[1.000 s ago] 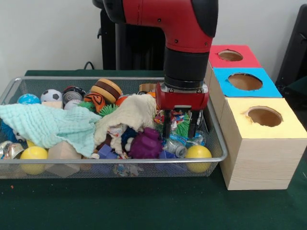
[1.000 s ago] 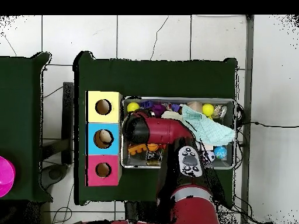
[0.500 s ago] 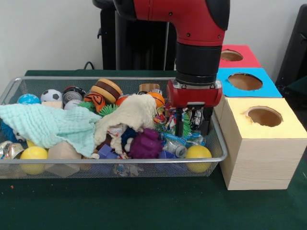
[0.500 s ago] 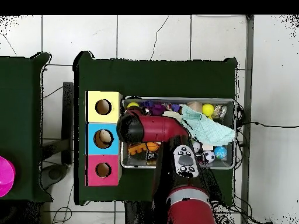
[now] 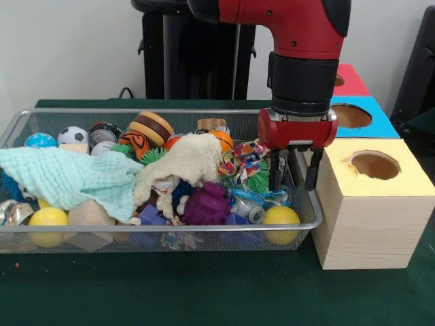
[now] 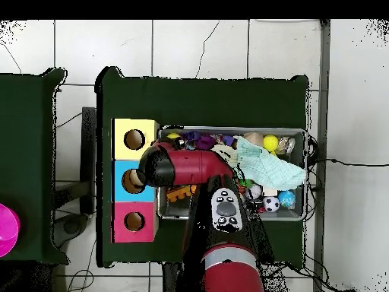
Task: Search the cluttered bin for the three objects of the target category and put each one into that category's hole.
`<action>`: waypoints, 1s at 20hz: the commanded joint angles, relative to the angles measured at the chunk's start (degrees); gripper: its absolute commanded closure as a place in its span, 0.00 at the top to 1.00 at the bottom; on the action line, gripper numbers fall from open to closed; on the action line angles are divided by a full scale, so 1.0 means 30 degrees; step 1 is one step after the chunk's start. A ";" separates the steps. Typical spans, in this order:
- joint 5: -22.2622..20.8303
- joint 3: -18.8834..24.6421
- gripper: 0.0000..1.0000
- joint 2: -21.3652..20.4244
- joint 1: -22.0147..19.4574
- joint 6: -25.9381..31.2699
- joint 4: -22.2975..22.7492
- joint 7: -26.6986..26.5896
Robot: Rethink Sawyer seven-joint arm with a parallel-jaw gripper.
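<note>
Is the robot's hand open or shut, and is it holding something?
Open and empty: the hand has its fingers apart, nothing between them.

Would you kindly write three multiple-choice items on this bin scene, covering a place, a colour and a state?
1. Where does the gripper hang?
A. over the bin's left end
B. at the bin's right end, beside the yellow box
C. above the red box

2. What colour is the box top between the yellow box and the red box?
A. blue
B. green
C. white

3. How do the gripper's fingers stand?
A. clamped on a ball
B. apart, holding nothing
C. inside a hole

Answers: 1 B, it hangs over the wire bin at its right rim; 2 A, that top is blue; 3 B, only a gap shows between them.
</note>
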 commanded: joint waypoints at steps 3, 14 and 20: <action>-0.0931 -0.1590 1.00 0.1064 0.0509 -0.0548 -0.1223 0.2427; -0.1054 -0.1714 1.00 0.1960 0.0234 -0.0566 -0.2480 0.1629; -0.1025 -0.0926 1.00 0.3489 -0.0339 -0.1341 -0.2620 0.1688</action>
